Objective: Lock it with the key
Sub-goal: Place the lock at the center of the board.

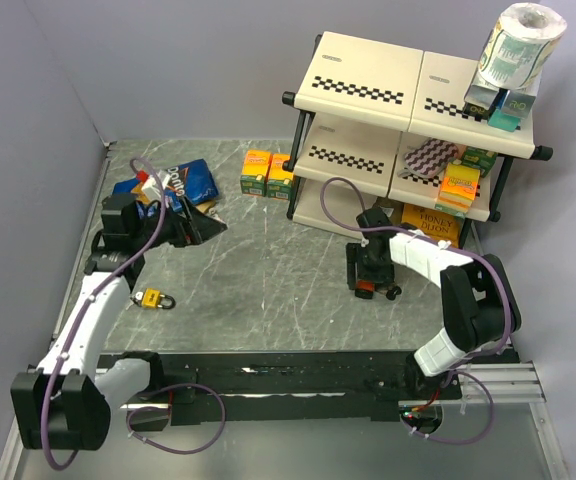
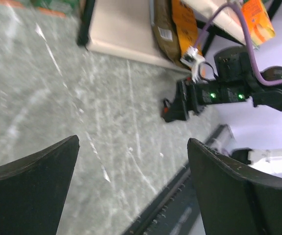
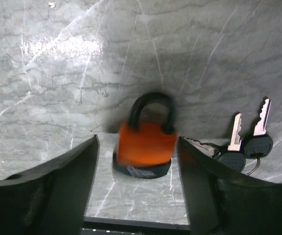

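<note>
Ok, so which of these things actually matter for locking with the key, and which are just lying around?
For the job:
orange padlock
keys beside it

Lying about:
yellow padlock, possibly a spare
blue chip bag
orange boxes
shelf
paper roll

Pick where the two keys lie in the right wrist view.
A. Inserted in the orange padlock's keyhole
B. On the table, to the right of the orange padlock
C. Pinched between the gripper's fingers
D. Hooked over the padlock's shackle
B: the keys lie flat on the table to the right of the orange padlock, not touching it.
</note>
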You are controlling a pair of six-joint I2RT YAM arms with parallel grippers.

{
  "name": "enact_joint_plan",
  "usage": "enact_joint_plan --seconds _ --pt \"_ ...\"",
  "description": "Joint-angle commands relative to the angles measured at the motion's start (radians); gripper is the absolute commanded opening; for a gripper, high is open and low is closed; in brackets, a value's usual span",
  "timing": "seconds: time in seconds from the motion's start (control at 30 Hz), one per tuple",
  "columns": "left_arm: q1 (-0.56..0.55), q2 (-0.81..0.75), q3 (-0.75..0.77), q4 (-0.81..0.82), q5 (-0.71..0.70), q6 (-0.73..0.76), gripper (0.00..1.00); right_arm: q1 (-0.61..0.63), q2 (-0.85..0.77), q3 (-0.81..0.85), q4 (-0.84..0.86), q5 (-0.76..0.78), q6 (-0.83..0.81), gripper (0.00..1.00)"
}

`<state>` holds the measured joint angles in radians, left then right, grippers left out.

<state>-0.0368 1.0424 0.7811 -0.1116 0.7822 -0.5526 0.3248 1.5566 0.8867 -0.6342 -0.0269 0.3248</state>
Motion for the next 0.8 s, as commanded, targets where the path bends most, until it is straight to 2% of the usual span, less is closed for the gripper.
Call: enact_joint_plan --seconds 0.0,0.07,0.1,0.23,0.33,0.47,0.57,0.6,0.67,0.7,0.77 --pt "0.015 -0.071 0.069 -0.02 -0.098 0.079 0.96 -0.006 -0.038 0.052 -0.001 0.01 0.025 0.86" --pt "0.023 -0.079 0.092 -0.061 -0.098 0.124 0.96 -0.004 -0.055 0.054 -0.004 0.001 0.014 0.86" --pt "0.028 -0.081 0.128 -0.1 -0.08 0.21 0.96 -0.006 -0.079 0.054 -0.007 -0.013 0.005 0.87" --pt "0.034 -0.071 0.191 -0.233 -0.011 0.287 0.96 -0.004 -0.177 0.046 -0.002 -0.115 -0.036 0.88" --pt "0.061 -0.012 0.254 -0.33 0.023 0.339 0.96 0.008 -0.26 0.041 0.014 -0.214 -0.095 0.89" --pt "0.08 0.071 0.338 -0.494 0.055 0.453 0.96 0.063 -0.34 0.061 0.016 -0.24 -0.184 0.9" --pt "0.103 0.1 0.386 -0.591 0.072 0.664 0.96 0.126 -0.38 0.119 0.011 -0.236 -0.265 0.92" --pt "0.11 0.11 0.4 -0.681 0.071 0.794 0.96 0.147 -0.395 0.136 0.016 -0.225 -0.308 0.93" --pt "0.136 0.148 0.438 -0.782 0.058 0.938 0.96 0.2 -0.409 0.19 0.027 -0.194 -0.357 0.96" --pt "0.144 0.162 0.451 -0.881 0.045 1.089 0.96 0.212 -0.411 0.207 0.033 -0.185 -0.4 0.97" --pt "0.182 0.2 0.477 -1.009 -0.004 1.286 0.96 0.232 -0.414 0.251 0.042 -0.185 -0.449 0.99"
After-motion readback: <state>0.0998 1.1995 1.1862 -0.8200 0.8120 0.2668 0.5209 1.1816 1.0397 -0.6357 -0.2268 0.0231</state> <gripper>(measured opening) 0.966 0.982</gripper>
